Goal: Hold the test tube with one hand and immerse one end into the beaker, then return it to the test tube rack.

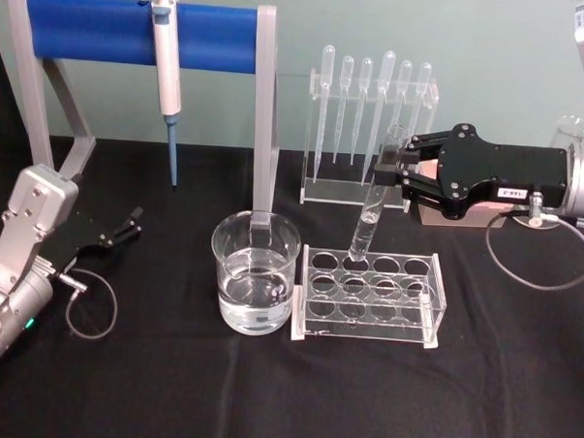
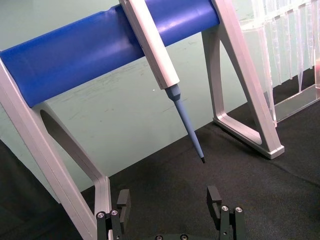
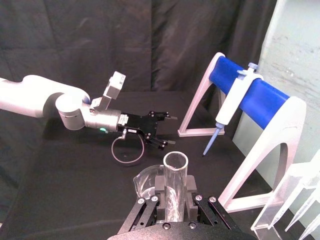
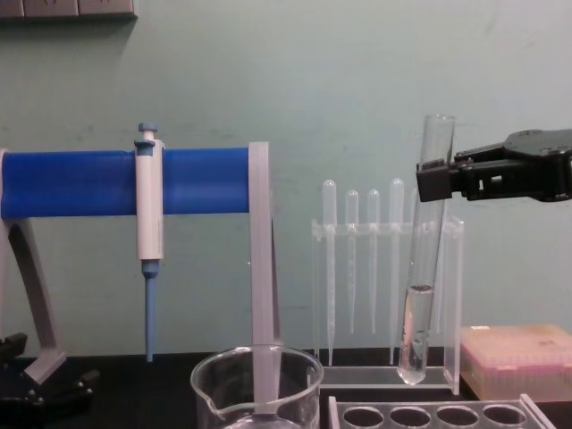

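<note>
My right gripper (image 1: 385, 167) is shut on the upper part of the test tube (image 1: 368, 217), a long clear glass tube with a little liquid in its rounded bottom. The test tube (image 4: 424, 268) hangs nearly upright, slightly tilted, with its bottom just above the clear rack (image 1: 370, 296). In the right wrist view its open mouth (image 3: 175, 162) rises between the fingers (image 3: 191, 196). The beaker (image 1: 255, 274), wide and partly filled with clear liquid, stands left of the rack, apart from the tube. My left gripper (image 1: 129, 222) rests open at the far left, holding nothing.
A stand with a blue bar (image 1: 135, 33) carries a hanging pipettor (image 1: 165, 78) behind the beaker. A clear holder with several plastic pipettes (image 1: 369, 125) stands behind the rack. A pink box (image 4: 518, 357) sits at the right. Black cloth covers the table.
</note>
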